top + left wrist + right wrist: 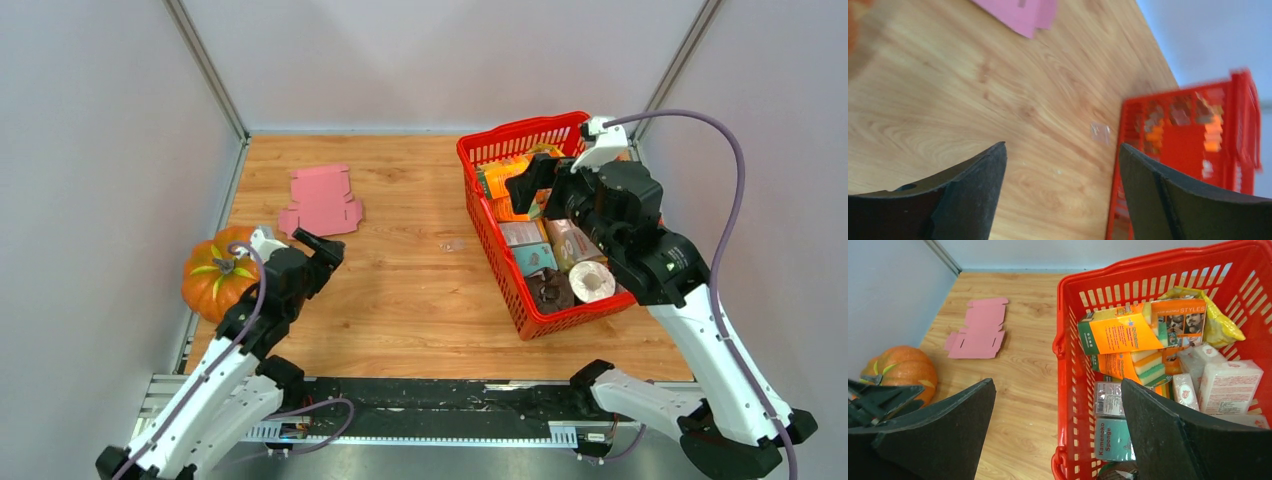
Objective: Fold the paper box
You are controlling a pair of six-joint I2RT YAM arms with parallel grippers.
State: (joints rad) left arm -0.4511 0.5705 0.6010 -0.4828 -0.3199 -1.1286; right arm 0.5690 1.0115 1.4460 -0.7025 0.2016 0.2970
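The paper box [322, 202] is a flat pink die-cut sheet with flaps, lying unfolded on the wooden table at the far left. It also shows in the right wrist view [978, 331] and at the top edge of the left wrist view [1020, 12]. My left gripper [320, 246] is open and empty, just below and near the sheet, not touching it. My right gripper [532, 183] is open and empty, held high over the left wall of the red basket [490, 245].
An orange pumpkin [212, 278] sits at the left table edge beside my left arm. The red basket holds several grocery packets and sponges. A small clear scrap [455, 244] lies on the wood near the basket. Grey walls close in the table.
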